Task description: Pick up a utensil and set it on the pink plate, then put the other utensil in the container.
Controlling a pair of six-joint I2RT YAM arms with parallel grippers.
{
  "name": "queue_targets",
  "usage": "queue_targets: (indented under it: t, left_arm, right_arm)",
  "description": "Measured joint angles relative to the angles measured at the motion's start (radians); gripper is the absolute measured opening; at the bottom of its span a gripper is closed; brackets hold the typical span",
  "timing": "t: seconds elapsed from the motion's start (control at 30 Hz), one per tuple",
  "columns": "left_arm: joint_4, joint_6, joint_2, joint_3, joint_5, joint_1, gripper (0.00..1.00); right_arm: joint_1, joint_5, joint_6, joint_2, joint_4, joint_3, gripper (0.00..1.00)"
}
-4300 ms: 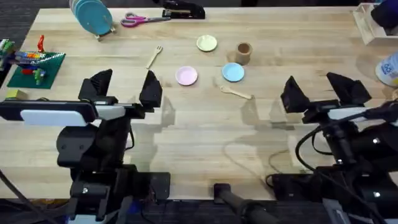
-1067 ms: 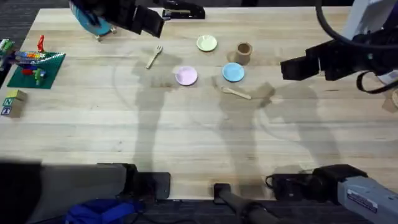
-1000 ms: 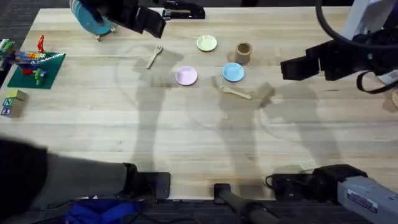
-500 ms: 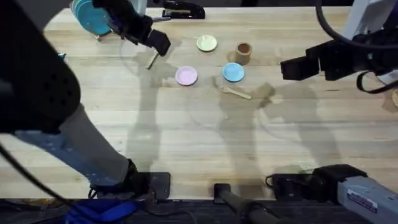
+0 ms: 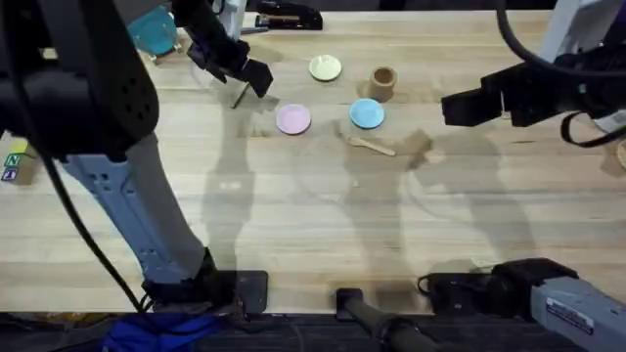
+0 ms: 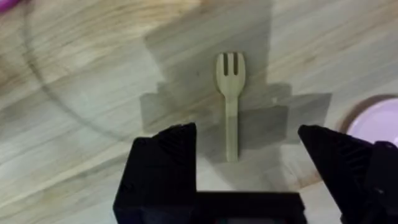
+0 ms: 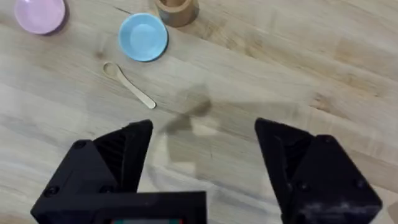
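**Left gripper over fork; nothing placed yet**

While both arms hang above the table point(image 5: 313, 225), neither holds anything. Nearest lies the spoon point(image 5: 372, 146), flat on the wood, just before the blue plate point(image 5: 367, 113). Beside that sits the pink plate point(image 5: 292, 119), bare. The right gripper point(image 7: 202, 146) hovers with fingers spread. Farther back stands the cup point(image 5: 382, 81). The left gripper point(image 6: 249, 152), fingers apart, straddles the fork point(image 6: 230, 99) from above.

The wooden table point(image 5: 323, 225) is lit brightly and evenly from above. Soft grey shadows of the arms are cast across its middle. The left arm point(image 5: 88, 88) is seen large, dark and blurred at the upper left.
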Motion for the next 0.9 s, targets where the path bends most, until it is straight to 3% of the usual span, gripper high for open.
queue_targets:
  t: [0.9]
  left_arm:
    - [0.043, -0.001, 0.053, 0.024, 0.0, 0.018, 0.993]
  right_arm:
    - [0.0, 0.0, 0.0, 0.0, 0.0, 0.0, 0.997]
